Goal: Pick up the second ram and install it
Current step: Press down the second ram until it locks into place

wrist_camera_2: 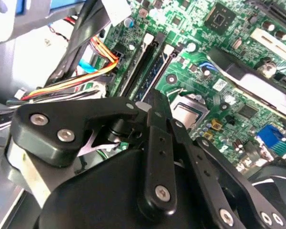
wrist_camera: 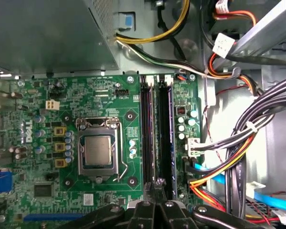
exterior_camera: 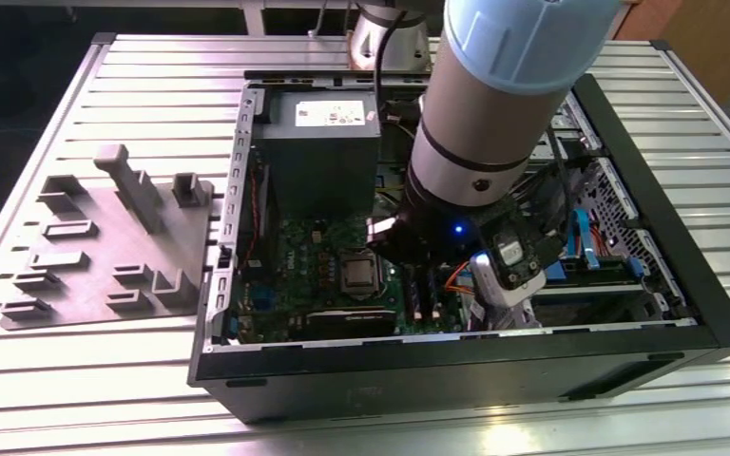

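Two long narrow ram strips with black chips stand side by side in the motherboard's slots (wrist_camera: 148, 138) (wrist_camera: 167, 138), next to the CPU socket (wrist_camera: 99, 150). I cannot tell which of them is the second ram. In the second wrist view the same pair (wrist_camera_2: 155, 64) runs away from my fingertips. My gripper (wrist_camera: 158, 183) (wrist_camera_2: 156, 98) is shut with nothing visible between its fingers, its tip right over the near end of the strips. In the exterior view the gripper (exterior_camera: 422, 275) is low inside the open computer case (exterior_camera: 467, 366), over the green motherboard (exterior_camera: 327, 256).
A grey fixture tray (exterior_camera: 111, 247) lies on the slatted table at the exterior view's left. The power supply (exterior_camera: 320, 152) fills the case's far left corner. Bundles of black, orange and yellow cables (wrist_camera: 248, 143) and a blue cable (wrist_camera: 271, 200) run beside the slots.
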Motion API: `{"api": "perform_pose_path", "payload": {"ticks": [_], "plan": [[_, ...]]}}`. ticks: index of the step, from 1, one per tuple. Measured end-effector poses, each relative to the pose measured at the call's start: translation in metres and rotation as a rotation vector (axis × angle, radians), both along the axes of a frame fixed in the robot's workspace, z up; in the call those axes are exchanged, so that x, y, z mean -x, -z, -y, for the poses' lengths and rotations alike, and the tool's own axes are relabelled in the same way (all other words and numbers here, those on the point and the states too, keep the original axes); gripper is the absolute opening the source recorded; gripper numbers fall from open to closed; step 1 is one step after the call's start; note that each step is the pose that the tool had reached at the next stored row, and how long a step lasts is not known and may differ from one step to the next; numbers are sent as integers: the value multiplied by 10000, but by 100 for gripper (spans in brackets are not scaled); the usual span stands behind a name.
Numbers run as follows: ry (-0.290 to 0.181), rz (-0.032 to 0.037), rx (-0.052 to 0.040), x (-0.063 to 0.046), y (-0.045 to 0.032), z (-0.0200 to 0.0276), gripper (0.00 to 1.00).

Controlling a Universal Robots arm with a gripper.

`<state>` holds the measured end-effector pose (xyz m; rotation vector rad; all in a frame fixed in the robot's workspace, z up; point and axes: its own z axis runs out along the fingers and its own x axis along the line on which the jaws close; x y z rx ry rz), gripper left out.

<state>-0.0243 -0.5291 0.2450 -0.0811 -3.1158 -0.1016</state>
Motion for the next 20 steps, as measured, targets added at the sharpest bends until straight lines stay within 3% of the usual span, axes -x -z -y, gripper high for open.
{"api": "perform_pose_path", "payload": {"ticks": [4, 11, 14, 20], "plan": [[0, 0, 0, 0, -1, -24, 10], [0, 0, -1, 0, 2, -238, 10], [0, 0, -1, 0, 3, -304, 10], [0, -1, 1, 0, -12, -320, 10]]}}
